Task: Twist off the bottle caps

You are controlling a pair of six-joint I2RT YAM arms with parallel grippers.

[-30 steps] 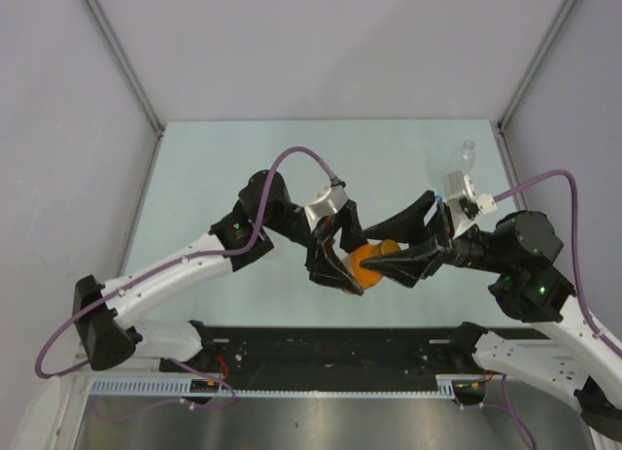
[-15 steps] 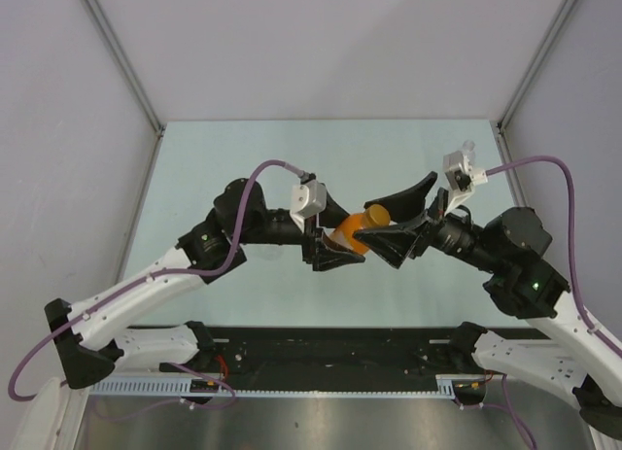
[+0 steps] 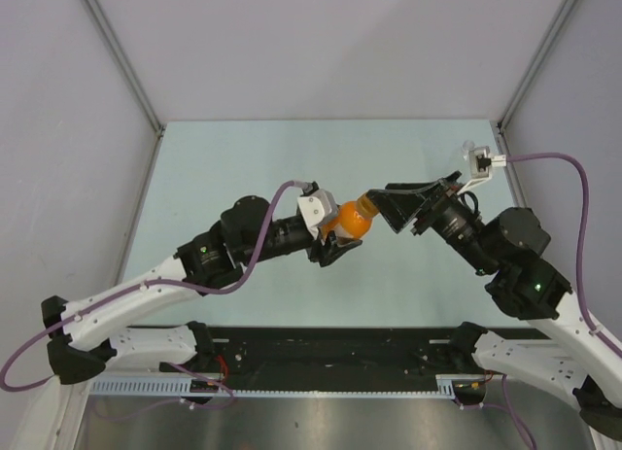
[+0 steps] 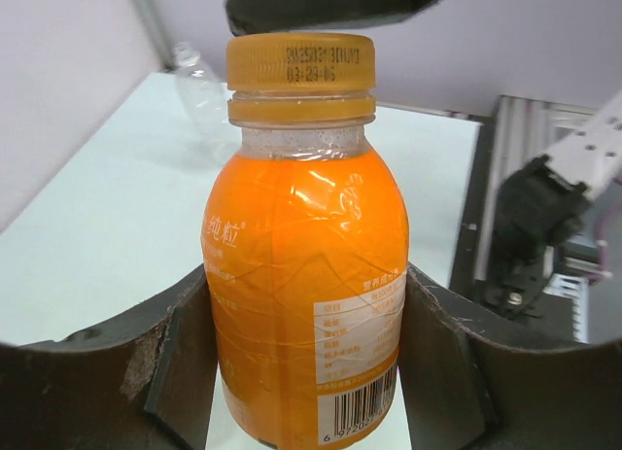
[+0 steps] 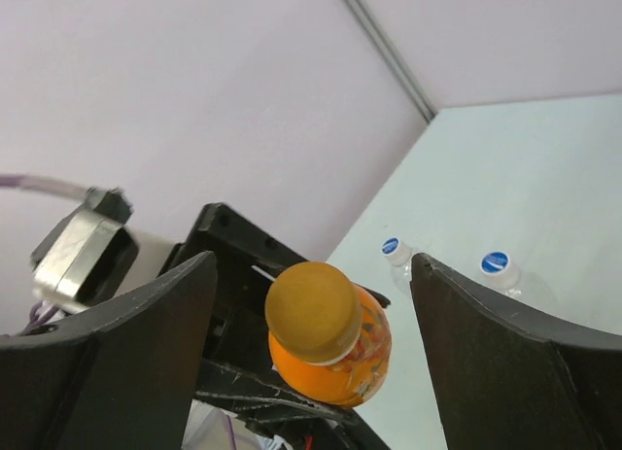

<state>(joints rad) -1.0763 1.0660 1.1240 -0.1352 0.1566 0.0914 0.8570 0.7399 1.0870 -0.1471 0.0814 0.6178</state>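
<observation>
Right gripper (image 5: 311, 275) has spread wide since a second ago; its jaws now flank the orange cap (image 5: 313, 314) without touching it. Left gripper (image 4: 309, 372) clamps the orange bottle (image 4: 292, 265) by its body, below that cap, raised off the table.

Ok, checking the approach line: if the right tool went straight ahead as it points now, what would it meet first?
Most likely the orange cap, centred ahead of the open right tool; depth is unclear.
</observation>
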